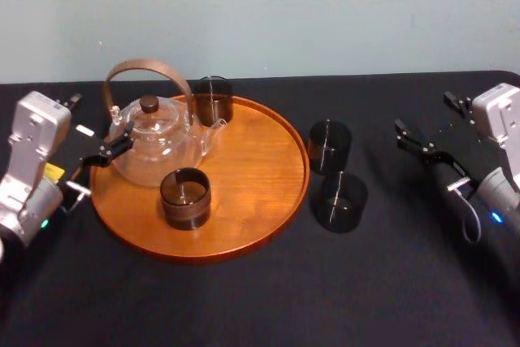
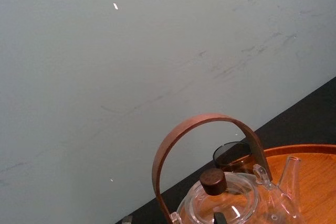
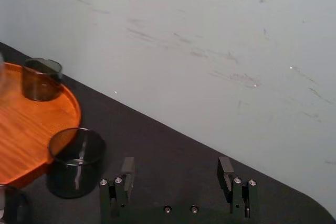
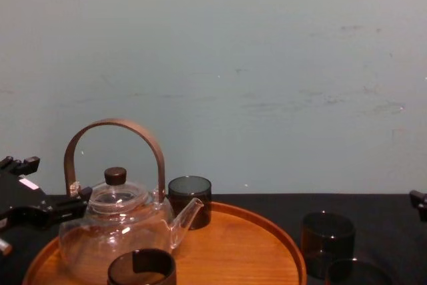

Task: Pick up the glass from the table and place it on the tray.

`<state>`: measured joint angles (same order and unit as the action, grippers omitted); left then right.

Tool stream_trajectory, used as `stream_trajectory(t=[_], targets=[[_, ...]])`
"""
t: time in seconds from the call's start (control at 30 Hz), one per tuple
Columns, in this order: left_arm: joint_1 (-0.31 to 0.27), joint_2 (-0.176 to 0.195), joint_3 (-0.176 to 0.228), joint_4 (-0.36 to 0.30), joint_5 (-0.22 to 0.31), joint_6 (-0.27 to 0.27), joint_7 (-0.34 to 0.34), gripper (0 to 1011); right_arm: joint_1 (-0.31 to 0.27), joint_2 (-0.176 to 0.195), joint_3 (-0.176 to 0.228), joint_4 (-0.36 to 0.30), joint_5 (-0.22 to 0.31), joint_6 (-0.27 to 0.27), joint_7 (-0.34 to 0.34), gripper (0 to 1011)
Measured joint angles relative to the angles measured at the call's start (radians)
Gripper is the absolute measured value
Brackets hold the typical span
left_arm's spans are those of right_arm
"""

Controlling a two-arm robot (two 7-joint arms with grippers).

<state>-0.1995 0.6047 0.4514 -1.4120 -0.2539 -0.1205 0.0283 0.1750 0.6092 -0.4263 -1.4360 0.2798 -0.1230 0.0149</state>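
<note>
Head view: high, looks forward and down over flat matte black table. Takes in whole round orange-brown wooden tray, with pale grey-green wall along top.
Chest view: low, near tray's front rim, faces wall level across table. Sees clear glass teapot with brown bentwood handle side-on.
Left wrist view: close beside teapot, tilted, aimed up at wall.
Right wrist view: looks past right gripper, fingers spread wide, toward tray's edge and wall.
All four views share tray and wall.
</note>
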Motion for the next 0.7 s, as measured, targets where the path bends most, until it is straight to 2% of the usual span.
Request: stream_trajectory(t=[0.3,0.4,0.7], targets=[[0.0,0.0,0.0,0.0,0.0,0.0,0.0,1001,-0.075,0.026,0.026,-0.086,0.034,0.01,0.052,1003],[0.0,0.0,0.0,0.0,0.0,0.0,0.0,1001,-0.119,0.039,0.038,-0.132,0.047,0.019,0.067,1002],[0.0,0.0,0.0,0.0,0.0,0.0,0.0,1001,-0.196,0.064,0.052,-0.219,0.057,0.044,0.103,1002]])
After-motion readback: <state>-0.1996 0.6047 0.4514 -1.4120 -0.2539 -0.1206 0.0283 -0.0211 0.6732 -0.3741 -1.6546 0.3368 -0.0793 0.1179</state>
